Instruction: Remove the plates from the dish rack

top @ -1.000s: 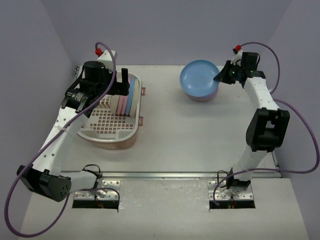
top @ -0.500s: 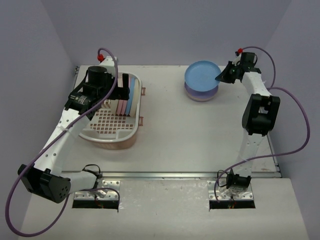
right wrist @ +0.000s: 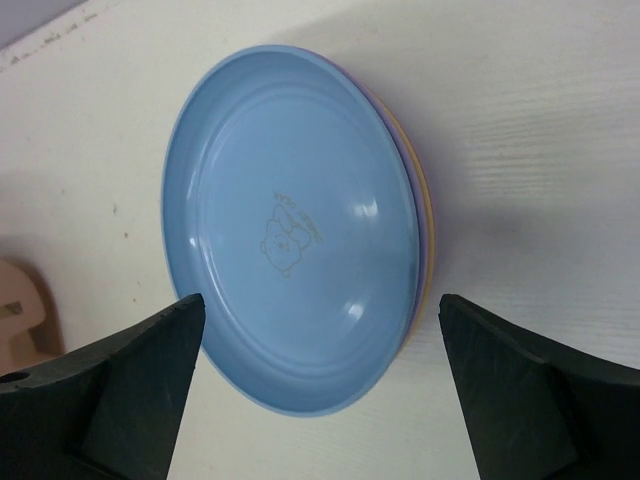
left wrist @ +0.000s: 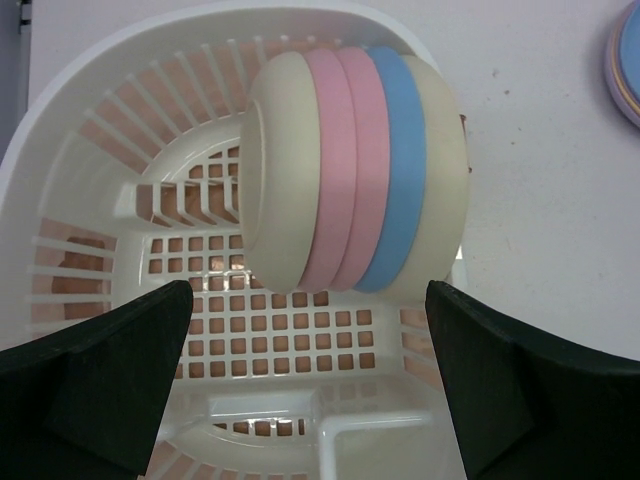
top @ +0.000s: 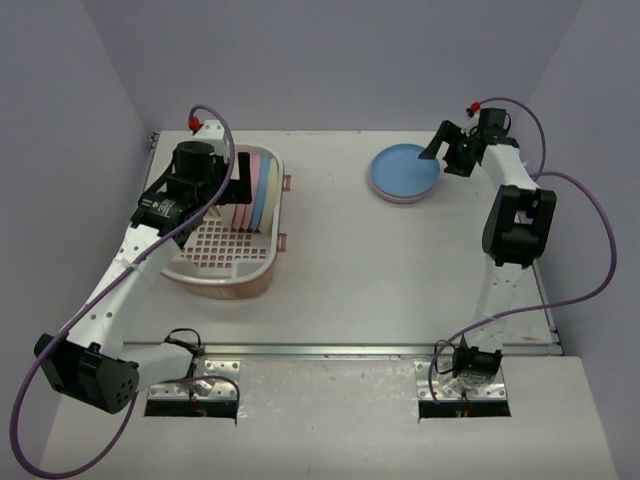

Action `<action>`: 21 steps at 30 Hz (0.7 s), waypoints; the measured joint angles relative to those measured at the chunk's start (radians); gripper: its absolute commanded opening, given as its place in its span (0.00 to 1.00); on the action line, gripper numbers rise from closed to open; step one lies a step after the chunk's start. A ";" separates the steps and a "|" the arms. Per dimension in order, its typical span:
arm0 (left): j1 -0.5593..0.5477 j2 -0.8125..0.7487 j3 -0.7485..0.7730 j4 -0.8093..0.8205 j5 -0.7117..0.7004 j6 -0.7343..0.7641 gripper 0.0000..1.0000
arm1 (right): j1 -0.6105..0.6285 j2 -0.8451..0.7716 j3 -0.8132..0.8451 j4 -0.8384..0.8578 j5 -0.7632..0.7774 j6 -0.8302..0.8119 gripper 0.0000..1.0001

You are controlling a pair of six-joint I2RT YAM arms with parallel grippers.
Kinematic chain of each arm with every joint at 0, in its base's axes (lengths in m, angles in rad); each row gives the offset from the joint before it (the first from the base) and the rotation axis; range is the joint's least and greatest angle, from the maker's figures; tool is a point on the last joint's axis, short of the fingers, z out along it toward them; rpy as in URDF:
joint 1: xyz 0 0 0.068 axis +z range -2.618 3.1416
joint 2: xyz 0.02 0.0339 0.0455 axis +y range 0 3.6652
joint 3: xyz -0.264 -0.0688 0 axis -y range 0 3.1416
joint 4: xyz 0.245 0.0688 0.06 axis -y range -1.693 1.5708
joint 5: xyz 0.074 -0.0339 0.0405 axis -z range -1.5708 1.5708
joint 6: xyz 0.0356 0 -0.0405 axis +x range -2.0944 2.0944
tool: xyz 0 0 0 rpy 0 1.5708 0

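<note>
left tool [left wrist: 308, 295]: spread wide, empty, just beside the racked plates
right tool [right wrist: 320, 300]: spread wide, empty, over the stack
rack: oval pale pink-and-white plastic dish rack [top: 215, 268], left on the white table [top: 350, 270]
in rack: round cream, pink and blue plastic plates [left wrist: 350, 170] on edge
stack: round blue plastic plate [right wrist: 300, 230] topmost, far right

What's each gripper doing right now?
Left gripper: open, empty, facing the plates in the rack.
Right gripper: open, empty, over the blue plate.
</note>
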 measured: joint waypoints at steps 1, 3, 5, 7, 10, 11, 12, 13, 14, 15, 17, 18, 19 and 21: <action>0.000 -0.001 -0.007 0.004 -0.023 0.001 0.99 | 0.000 -0.008 0.000 -0.014 0.014 -0.014 0.99; 0.000 -0.002 -0.017 0.007 -0.057 0.001 0.96 | 0.000 -0.029 0.000 -0.037 0.033 -0.034 0.99; 0.000 -0.001 -0.031 0.014 -0.088 0.009 0.92 | 0.001 -0.060 -0.007 -0.052 0.057 -0.059 0.99; 0.000 0.004 -0.051 0.024 -0.107 0.021 0.88 | 0.001 -0.122 -0.041 -0.069 0.085 -0.086 0.99; 0.000 0.027 -0.082 0.032 -0.125 0.039 0.84 | 0.001 -0.269 -0.123 -0.084 0.098 -0.108 0.99; 0.000 0.036 -0.091 0.035 -0.128 0.049 0.83 | 0.001 -0.326 -0.151 -0.082 0.097 -0.114 0.99; 0.000 0.045 -0.098 0.038 -0.131 0.058 0.82 | 0.001 -0.380 -0.177 -0.080 0.096 -0.118 0.99; 0.000 0.055 -0.102 0.039 -0.134 0.064 0.80 | 0.001 -0.428 -0.198 -0.078 0.093 -0.120 0.99; 0.000 0.065 -0.106 0.040 -0.137 0.071 0.79 | 0.001 -0.475 -0.219 -0.075 0.091 -0.122 0.99; 0.000 0.077 -0.108 0.042 -0.141 0.077 0.78 | 0.001 -0.520 -0.244 -0.062 0.086 -0.122 0.99; 0.000 0.104 -0.109 0.051 -0.147 0.087 0.77 | 0.001 -0.601 -0.311 -0.032 0.066 -0.121 0.99; 0.000 0.119 -0.110 0.057 -0.150 0.090 0.77 | 0.001 -0.635 -0.345 -0.028 0.058 -0.120 0.99; 0.000 0.132 -0.113 0.065 -0.153 0.093 0.77 | 0.001 -0.662 -0.377 -0.028 0.050 -0.119 0.99; -0.002 0.156 -0.123 0.080 -0.162 0.098 0.76 | 0.001 -0.691 -0.422 -0.030 0.034 -0.117 0.99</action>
